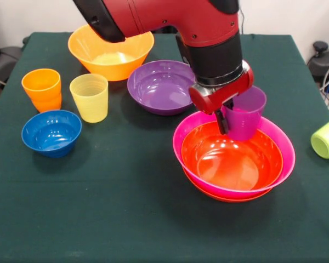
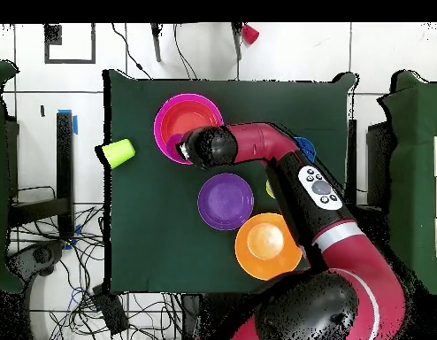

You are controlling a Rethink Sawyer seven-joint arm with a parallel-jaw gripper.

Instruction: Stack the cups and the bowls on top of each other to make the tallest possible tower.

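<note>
Glossy plastic bowls (image 1: 163,86) and translucent plastic cups (image 1: 90,97) sit on matt green table cloth (image 1: 98,208).

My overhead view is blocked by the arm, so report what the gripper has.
Observer: The gripper has a purple cup by its rim, upright, over the robot-side edge of the red bowl nested in the pink bowl.
Operator: List what the arm mostly hides from me.
Observer: An orange cup, a yellow cup and a blue bowl, all upright on the table.
</note>
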